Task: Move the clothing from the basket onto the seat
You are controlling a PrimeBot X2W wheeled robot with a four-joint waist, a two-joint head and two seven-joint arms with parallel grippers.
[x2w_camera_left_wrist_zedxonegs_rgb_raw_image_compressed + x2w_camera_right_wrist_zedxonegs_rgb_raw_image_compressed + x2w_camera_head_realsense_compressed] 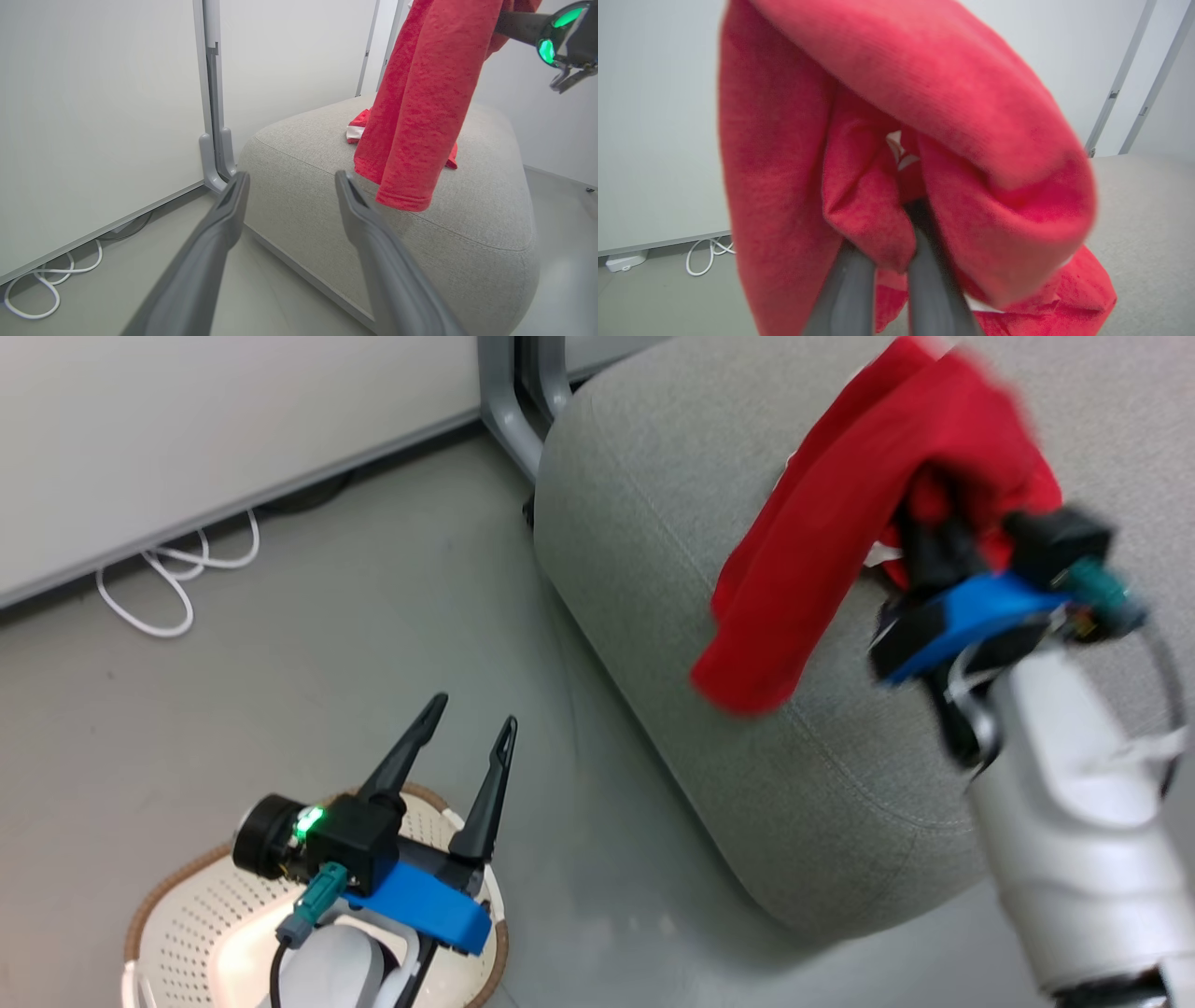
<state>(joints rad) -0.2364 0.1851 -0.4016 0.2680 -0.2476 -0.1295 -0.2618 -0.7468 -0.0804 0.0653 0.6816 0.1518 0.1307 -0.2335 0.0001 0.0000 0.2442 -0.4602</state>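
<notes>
My right gripper (934, 523) is shut on a red garment of the clothing (822, 551), which hangs in a long fold above the grey seat (653, 569). In the right wrist view the fingers (850, 280) pinch the bunched cloth (948, 93). A second red garment with white trim (357, 126) lies on the seat (467, 233), partly behind the hanging one (420, 116). My left gripper (474, 709) is open and holds nothing; it stands above the cream-white basket (187, 873) at the lower left. My arm hides part of the basket's inside.
A white cable (168, 588) loops on the grey floor along the pale wall panel. A grey metal post foot (509, 411) stands at the seat's far corner. Bare floor separates the basket from the seat.
</notes>
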